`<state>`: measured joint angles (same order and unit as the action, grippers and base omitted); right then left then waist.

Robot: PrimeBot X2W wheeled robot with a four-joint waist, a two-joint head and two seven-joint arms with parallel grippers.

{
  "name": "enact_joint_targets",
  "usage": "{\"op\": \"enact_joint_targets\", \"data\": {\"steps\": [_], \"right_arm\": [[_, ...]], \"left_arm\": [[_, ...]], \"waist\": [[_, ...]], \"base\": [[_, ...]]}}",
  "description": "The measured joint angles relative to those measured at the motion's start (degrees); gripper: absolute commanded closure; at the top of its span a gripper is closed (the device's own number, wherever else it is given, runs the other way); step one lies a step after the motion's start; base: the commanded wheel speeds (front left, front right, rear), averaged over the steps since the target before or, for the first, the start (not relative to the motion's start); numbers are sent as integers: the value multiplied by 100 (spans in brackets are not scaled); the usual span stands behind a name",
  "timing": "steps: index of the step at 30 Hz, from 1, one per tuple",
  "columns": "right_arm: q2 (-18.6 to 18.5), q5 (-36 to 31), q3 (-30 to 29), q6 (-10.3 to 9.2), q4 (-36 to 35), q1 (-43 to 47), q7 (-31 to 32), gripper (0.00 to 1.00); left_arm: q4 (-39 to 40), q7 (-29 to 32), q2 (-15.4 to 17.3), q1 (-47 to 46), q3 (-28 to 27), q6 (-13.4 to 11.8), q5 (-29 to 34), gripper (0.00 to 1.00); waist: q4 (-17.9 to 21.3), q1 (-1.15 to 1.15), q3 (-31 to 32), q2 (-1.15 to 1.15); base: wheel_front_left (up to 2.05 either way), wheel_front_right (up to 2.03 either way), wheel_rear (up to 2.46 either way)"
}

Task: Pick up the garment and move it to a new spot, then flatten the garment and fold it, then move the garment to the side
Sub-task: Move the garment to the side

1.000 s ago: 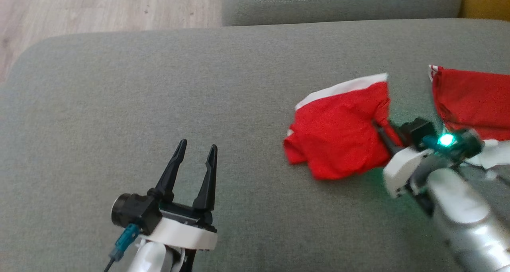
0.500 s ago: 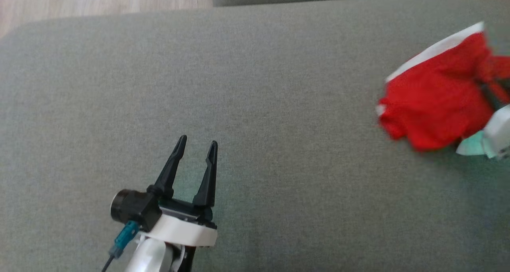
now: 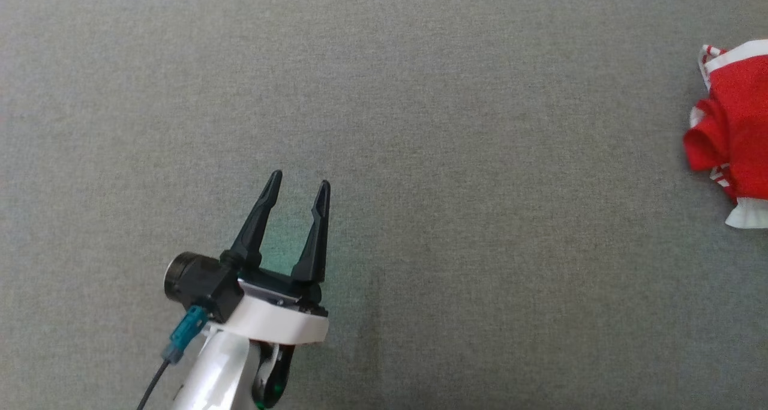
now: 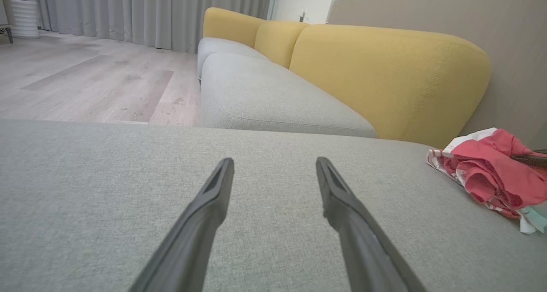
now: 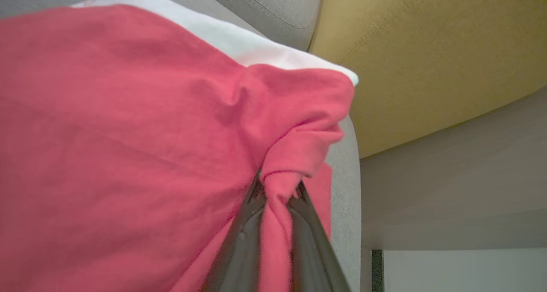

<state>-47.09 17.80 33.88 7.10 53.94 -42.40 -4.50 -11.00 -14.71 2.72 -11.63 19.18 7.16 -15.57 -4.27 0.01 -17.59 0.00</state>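
The garment (image 3: 735,134) is red with white trim and lies bunched at the far right edge of the head view, on the grey sofa cushion (image 3: 420,128). The left wrist view has the garment (image 4: 491,172) at its right, far from my fingers. My right gripper (image 5: 277,189) is shut on a pinched fold of the garment (image 5: 128,134), which hangs across most of the right wrist view. My left gripper (image 3: 297,179) stands open over bare cushion at the lower left of the head view, well apart from the cloth, with nothing between its fingers (image 4: 213,198).
A second grey seat cushion (image 4: 265,99) and yellow backrests (image 4: 384,69) lie beyond the cushion, with wooden floor (image 4: 85,82) to their left. A yellow backrest (image 5: 427,48) sits close behind the held garment.
The head camera has tilted down, so the floor and far cushion have left its picture. The garment and right arm have slid toward the right edge. The left gripper stays open.
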Motion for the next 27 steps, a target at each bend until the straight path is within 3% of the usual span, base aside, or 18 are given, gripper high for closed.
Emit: {"op": "enact_joint_targets", "data": {"steps": [14,15,16,23,27], "right_arm": [[154,-132,-157,0,628,-283,5,100],[183,-132,-179,0,652,-283,4,31],[219,-126,-236,0,705,-284,5,0],[396,-125,-488,0,938,-360,-64,0],[581,-192,-801,0,950,-682,-399,0]], "left_arm": [[-51,0,-3,-144,100,1,97,0],[-57,0,-3,-144,99,16,97,0],[-59,0,-2,-144,99,38,96,0],[-101,0,-3,-144,82,42,96,0],[-100,0,-3,-127,44,42,94,0]], "waist": [[55,0,-85,0],[61,-1,-81,0],[67,-1,-76,0],[125,-1,79,0],[194,-1,291,0]], "base": [[0,0,0],[0,0,0],[0,0,0],[0,0,0],[0,0,0]]}}
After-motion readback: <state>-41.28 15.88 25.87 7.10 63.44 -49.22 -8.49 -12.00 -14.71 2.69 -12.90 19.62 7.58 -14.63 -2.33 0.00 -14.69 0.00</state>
